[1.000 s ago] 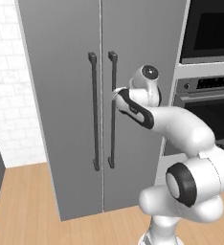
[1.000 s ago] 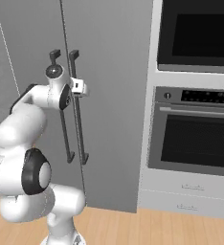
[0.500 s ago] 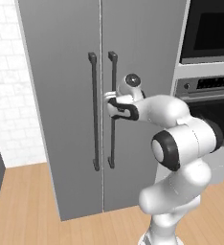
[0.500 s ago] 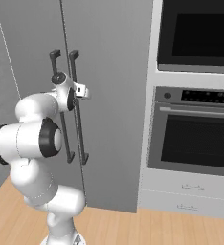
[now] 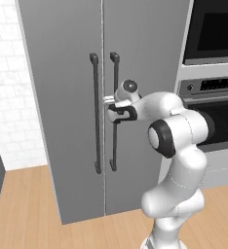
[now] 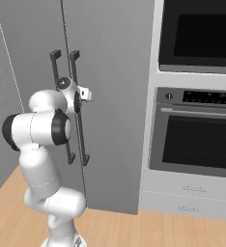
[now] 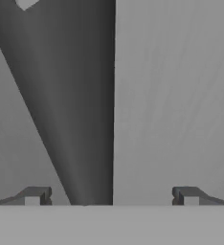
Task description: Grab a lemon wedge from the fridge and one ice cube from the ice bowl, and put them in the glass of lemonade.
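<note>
I've got the hand (image 7: pixel 111 196) spread wide, nothing pinched, w/ the right-door handle (image 5: pixel 115 112) of the fridge (image 5: pixel 62 73) running between the two fingertips (image 7: pixel 35 195) in the hand view. There the bar sits off-centre, nearer one tip than the other. In the left base view the hand (image 5: pixel 112 111) is right at that bar, roughly mid-height; can't tell if the pads touch it yet.

Fridge is directly in front of the hand, both doors closed, so the lemon wedge is presumably inside & hidden. Step in hand, as I read it: close on the handle & pull the door open. Task is barely begun.

What could go wrong from here, my guess:
- Bar off-centre, so one finger hits first & the hand gets shoved sideways or the grip ends up skewed.
- Hand maybe not deep enough past the bar; fingers could close on its front face & slip off on the pull.
- The other handle (image 5: pixel 95 112) is just beside this one; a sideways drift could clip it.
- Door swings in an arc; a straight pull could strain the wrist or pop the grip.
- Oven (image 6: pixel 197 135) stack stands off to the hand's side, near the elbow; arm could brush it.
</note>
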Robot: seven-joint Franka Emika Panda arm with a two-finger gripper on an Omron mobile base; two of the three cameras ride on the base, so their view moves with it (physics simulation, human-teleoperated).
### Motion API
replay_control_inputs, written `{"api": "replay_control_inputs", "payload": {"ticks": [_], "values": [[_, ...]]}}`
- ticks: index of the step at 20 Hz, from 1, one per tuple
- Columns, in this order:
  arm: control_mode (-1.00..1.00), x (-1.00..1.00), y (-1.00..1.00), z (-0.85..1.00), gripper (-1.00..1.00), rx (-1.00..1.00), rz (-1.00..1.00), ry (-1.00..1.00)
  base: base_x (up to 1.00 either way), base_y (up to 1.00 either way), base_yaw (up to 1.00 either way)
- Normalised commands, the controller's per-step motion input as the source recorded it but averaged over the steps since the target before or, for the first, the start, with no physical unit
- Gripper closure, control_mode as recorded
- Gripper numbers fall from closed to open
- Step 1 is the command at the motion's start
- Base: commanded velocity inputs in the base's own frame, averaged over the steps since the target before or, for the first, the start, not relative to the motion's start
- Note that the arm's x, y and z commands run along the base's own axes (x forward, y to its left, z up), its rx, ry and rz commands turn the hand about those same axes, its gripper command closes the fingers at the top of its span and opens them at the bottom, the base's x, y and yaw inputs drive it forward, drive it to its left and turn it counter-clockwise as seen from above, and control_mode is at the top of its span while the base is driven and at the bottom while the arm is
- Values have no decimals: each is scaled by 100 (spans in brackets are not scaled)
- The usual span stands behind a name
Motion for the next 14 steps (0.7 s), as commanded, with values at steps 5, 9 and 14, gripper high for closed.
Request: {"api": "replay_control_inputs", "payload": {"ticks": [5, 9, 14], "values": [[-100, 62, 13, 0, -100, 0, 0, 3, 0, 0, 0], [-100, 53, 9, 0, -100, 0, 0, 5, 0, 0, 0], [-100, 38, 0, 0, 100, 0, 0, 5, 0, 0, 0]]}}
